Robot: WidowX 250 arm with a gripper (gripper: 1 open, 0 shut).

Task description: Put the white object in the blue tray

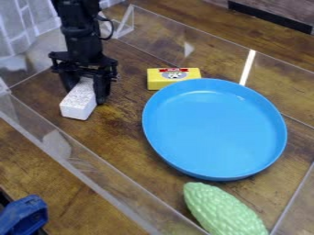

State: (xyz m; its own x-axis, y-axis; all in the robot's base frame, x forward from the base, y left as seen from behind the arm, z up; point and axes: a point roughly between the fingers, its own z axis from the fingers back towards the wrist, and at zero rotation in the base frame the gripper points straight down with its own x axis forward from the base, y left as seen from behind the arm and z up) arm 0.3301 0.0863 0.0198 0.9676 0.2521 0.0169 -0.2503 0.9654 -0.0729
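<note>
The white object [76, 106], a small speckled block, lies on the wooden table left of the blue tray [216, 128]. My gripper [84, 90] comes straight down on the block's far end. Its black fingers [65, 84] stand one on each side of the block, closed against it, and the block rests on the table. The round blue tray has nothing in it and sits about a hand's width to the right of the block.
A yellow packet [173, 77] lies just behind the tray's left rim. A bumpy green object [223, 211] sits at the front right. Clear plastic walls [73, 156] run along the front and left. Something blue [18, 217] shows at the bottom left corner.
</note>
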